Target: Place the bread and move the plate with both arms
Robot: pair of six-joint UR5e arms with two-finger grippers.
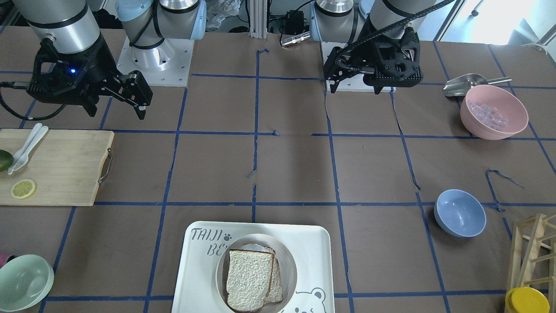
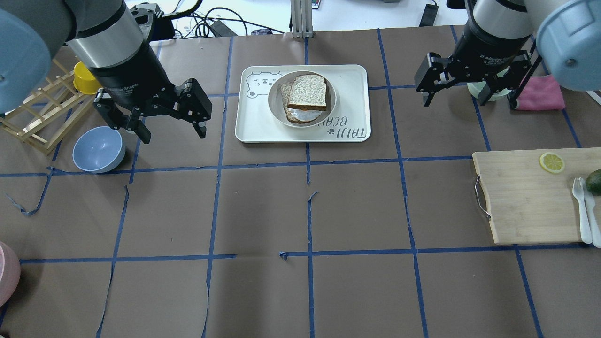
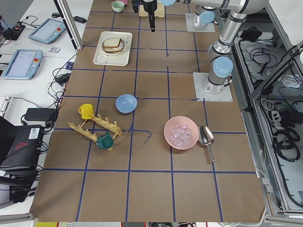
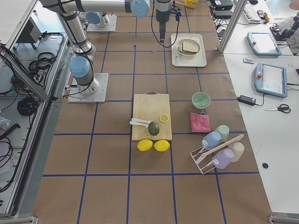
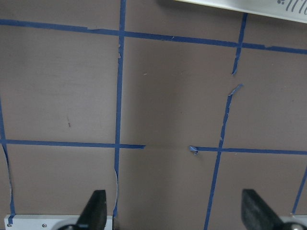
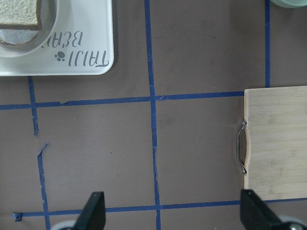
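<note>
The bread (image 2: 307, 90) lies on top of a smaller slice with white egg (image 2: 300, 114), both on the round plate (image 2: 331, 101) on the bear-print tray (image 2: 352, 94) at the far middle. The bread (image 1: 249, 280), plate (image 1: 290, 261) and tray (image 1: 312, 243) also show in the front view. My left gripper (image 2: 171, 124) hovers open and empty left of the tray; in its wrist view (image 5: 176, 213) it is over bare table. My right gripper (image 2: 469, 101) hovers open and empty right of the tray. Its wrist view (image 6: 173, 211) shows the bread (image 6: 17, 12) and plate (image 6: 48, 28) at top left.
A wooden cutting board (image 2: 521, 197) with a lemon slice (image 2: 551, 162) and white cutlery lies at the right. A blue bowl (image 2: 98, 149), a wooden rack (image 2: 42, 112) and a yellow cup stand at the left. A pink cloth (image 2: 544, 94) lies to the right of my right gripper.
</note>
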